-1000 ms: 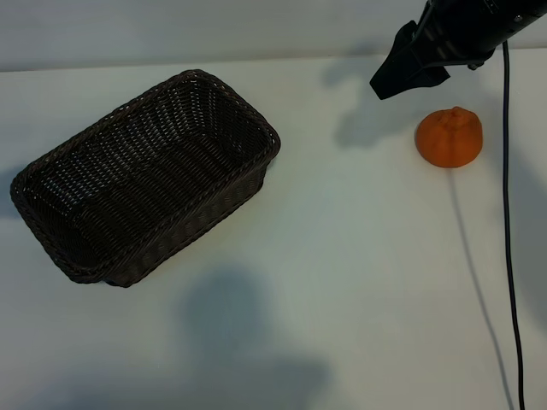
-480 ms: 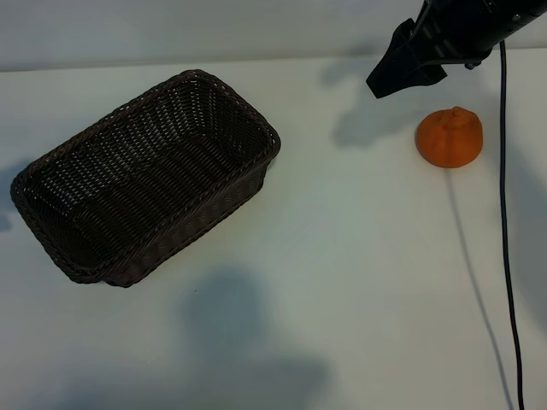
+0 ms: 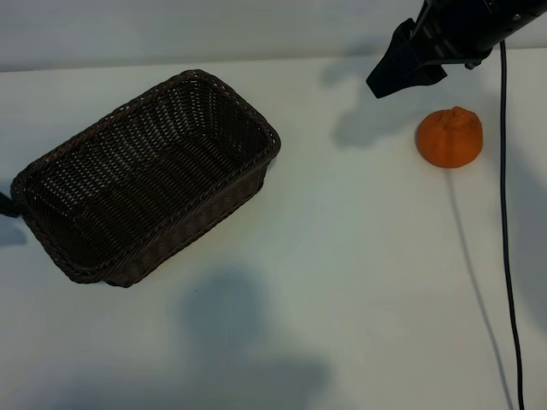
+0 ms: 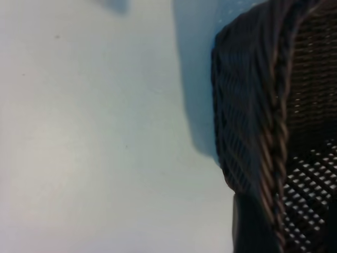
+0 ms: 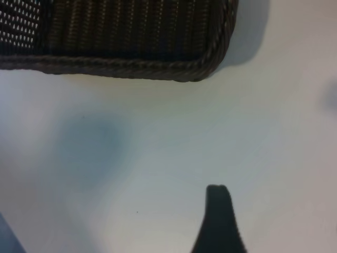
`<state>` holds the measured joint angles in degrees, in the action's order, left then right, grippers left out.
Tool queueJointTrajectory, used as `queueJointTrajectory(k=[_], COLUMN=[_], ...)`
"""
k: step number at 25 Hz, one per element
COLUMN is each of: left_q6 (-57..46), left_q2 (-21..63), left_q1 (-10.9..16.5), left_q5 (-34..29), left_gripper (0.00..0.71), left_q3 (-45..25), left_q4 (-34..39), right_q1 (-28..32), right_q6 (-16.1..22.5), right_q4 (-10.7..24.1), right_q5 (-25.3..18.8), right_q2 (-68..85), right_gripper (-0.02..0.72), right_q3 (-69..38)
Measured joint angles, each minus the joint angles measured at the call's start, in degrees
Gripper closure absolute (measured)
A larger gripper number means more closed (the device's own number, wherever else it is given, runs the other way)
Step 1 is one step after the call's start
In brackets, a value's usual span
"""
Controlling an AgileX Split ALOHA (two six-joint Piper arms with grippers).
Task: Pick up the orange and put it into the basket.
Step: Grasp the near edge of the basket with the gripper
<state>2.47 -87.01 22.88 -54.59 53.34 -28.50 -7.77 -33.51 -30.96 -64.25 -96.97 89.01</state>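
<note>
A white table (image 3: 342, 256) carries soft shadows beneath a pale wall (image 3: 171, 30).

From my remote station: the white bench (image 3: 342, 256) fills the exterior view, matte and evenly lit. A thin black cable (image 3: 509, 256) runs down its right side, hanging from the top edge to the bottom of the view. Soft grey shadows (image 3: 231, 325) pool on the bench near the front and at upper right. Behind it, a pale wall (image 3: 171, 30) meets the bench's far edge.
</note>
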Motion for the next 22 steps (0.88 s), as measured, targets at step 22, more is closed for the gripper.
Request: queueJointTrajectory(k=[22], left_q6=[-0.9], left_q2=[-4.1], left_q1=[-6.0], left_q5=[1.7], left_gripper=[0.321], left_q3=[-0.3], left_q4=[-2.4], right_q1=[0.0], right_q6=[0.0], right_q4=[0.0], right_q5=[0.5], right_q2=[0.0], right_gripper=[0.199], right_q3=[0.0])
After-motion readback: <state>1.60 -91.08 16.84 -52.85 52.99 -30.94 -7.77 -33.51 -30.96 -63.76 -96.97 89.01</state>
